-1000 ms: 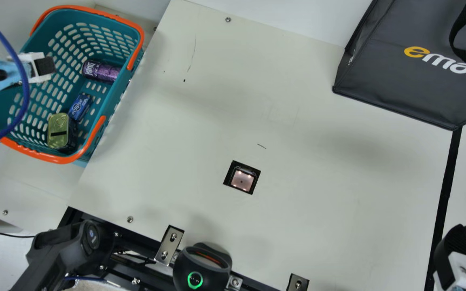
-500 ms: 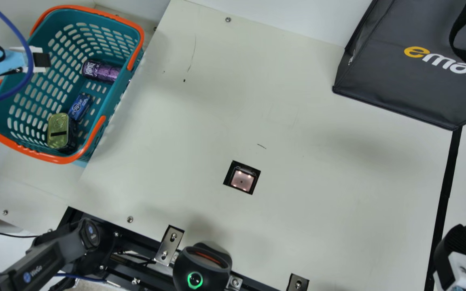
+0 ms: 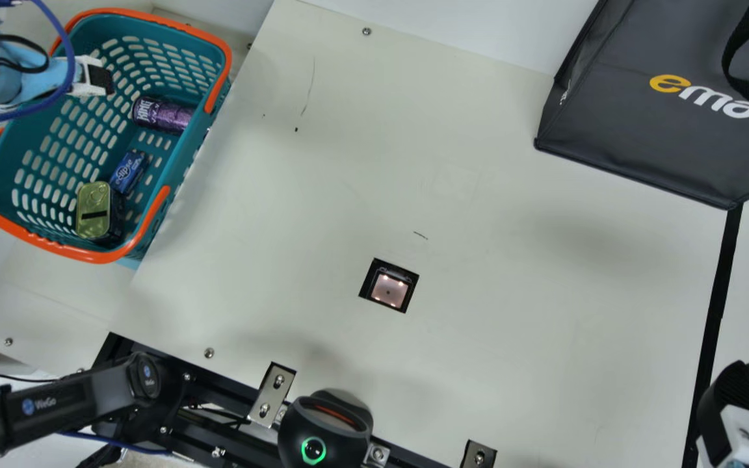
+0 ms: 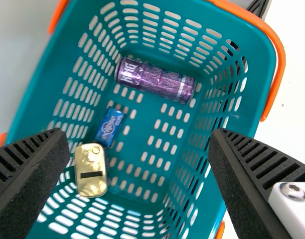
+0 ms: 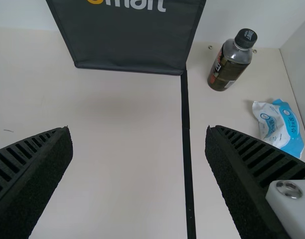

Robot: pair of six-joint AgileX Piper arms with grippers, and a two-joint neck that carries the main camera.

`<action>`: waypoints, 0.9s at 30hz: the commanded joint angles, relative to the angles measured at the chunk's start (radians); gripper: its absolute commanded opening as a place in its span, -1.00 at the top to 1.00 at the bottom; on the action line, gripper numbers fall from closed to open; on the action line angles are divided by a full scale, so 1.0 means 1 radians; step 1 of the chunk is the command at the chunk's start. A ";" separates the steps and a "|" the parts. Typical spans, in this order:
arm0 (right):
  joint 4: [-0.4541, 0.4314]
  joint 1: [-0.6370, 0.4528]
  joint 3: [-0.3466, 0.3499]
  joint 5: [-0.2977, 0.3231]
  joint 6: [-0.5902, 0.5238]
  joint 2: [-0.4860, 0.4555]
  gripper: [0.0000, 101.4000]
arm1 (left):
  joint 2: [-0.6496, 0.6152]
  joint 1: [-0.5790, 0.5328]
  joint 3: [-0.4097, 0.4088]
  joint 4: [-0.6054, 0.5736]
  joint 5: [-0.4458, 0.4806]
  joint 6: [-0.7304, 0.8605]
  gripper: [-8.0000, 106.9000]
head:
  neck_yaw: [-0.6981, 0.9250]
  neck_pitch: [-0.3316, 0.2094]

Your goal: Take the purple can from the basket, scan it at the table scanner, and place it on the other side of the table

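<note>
Inside the perforated teal plastic basket with orange handles (image 3: 173, 170): three things, a purple cylindrical can (image 3: 161, 116), a small blue packet (image 3: 129, 171) and a rounded oblong tin with a gold lid (image 3: 93, 209).
Purple can: lying on its side on the basket's floor, apart from the other two, with neither gripper touching it.
Blue packet: between the can and the tin, just beside the tin.
Gold-lidded tin: pull-tab side facing up.
Basket: beside the edge of the cream desk (image 3: 511, 292), at the main view's left.
Left gripper (image 3: 103, 79): above the basket, near the can in the main view; in the left wrist view its jaws stand wide apart, holding nothing.
Right gripper (image 3: 736, 393): over the desk's right side at the main view's lower corner; in the right wrist view its jaws are spread wide, with nothing gripped.
Black fabric bag (image 3: 634, 130): standing at the desk's far right; its contents I cannot tell.
Square scanner window (image 3: 389, 289): set in the desk, between basket and bag.
Dark-capped bottle with brownish contents (image 5: 229, 64): upright near the bag, across the black strip (image 5: 186, 149).
White-and-blue soft packet (image 5: 282, 128): lying near the bottle.
</note>
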 commanded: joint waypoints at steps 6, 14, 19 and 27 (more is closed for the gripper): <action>0.000 0.000 0.000 -0.002 0.000 0.000 -0.87 | 0.104 -0.024 -0.003 -0.016 -0.062 -0.121 -0.71 | 0.004 -0.030; 0.000 0.000 0.000 -0.002 0.000 0.000 -0.87 | 0.201 -0.044 0.005 -0.038 -0.143 -0.293 -0.71 | 0.004 -0.030; 0.000 0.000 0.000 -0.002 0.000 0.000 -0.87 | 0.253 -0.054 0.001 -0.063 -0.163 -0.377 -0.71 | 0.004 -0.030; 0.000 0.000 0.000 -0.002 0.000 0.000 -0.87 | 0.256 -0.054 0.002 -0.065 -0.161 -0.387 -0.71 | 0.004 -0.030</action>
